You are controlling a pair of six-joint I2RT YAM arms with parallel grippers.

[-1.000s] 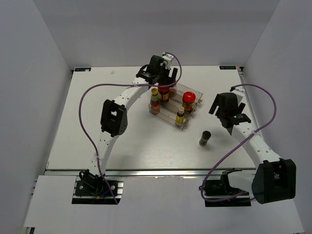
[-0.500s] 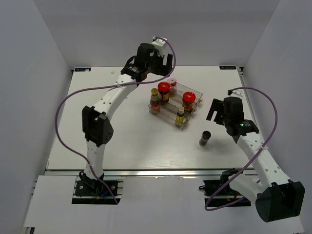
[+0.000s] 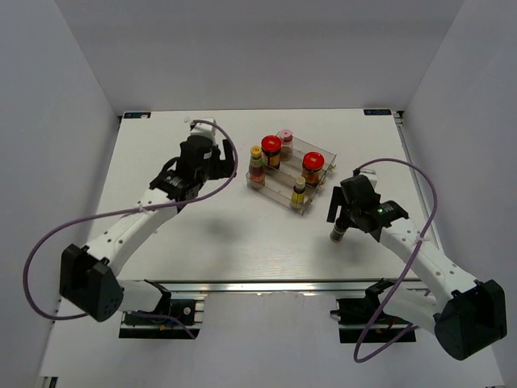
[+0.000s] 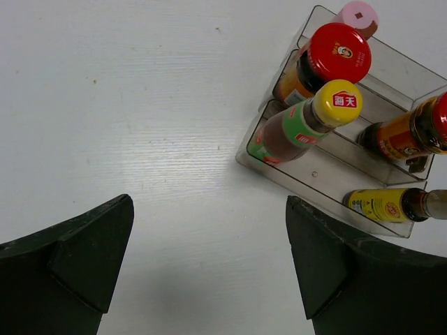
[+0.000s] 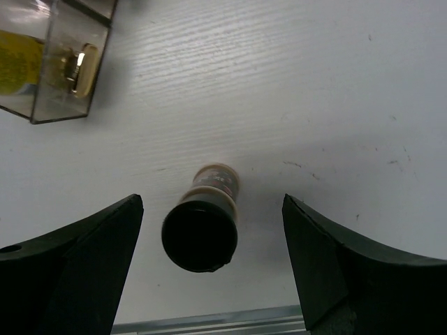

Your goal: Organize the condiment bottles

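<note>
Right tool (image 5: 211, 202) spread above black-capped bottle (image 5: 201, 237).
We judge it light, rigid, smooth; grip mid-body, below cap.

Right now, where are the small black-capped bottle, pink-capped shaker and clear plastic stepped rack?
Small black-capped bottle (image 5: 200, 244): right wrist view, its cap.
Pink-capped shaker (image 4: 358, 12): left wrist view, its cap.
Clear plastic stepped rack (image 4: 314, 178): left wrist view, lowest step.

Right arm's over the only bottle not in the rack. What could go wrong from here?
1. The black-capped bottle stands slim and free below the open right gripper. An uneven close could tip it, and it might roll toward the near edge of the table.
2. The clear rack already holds other bottles, so setting this bottle in may bump the nearest yellow-capped bottle.
</note>
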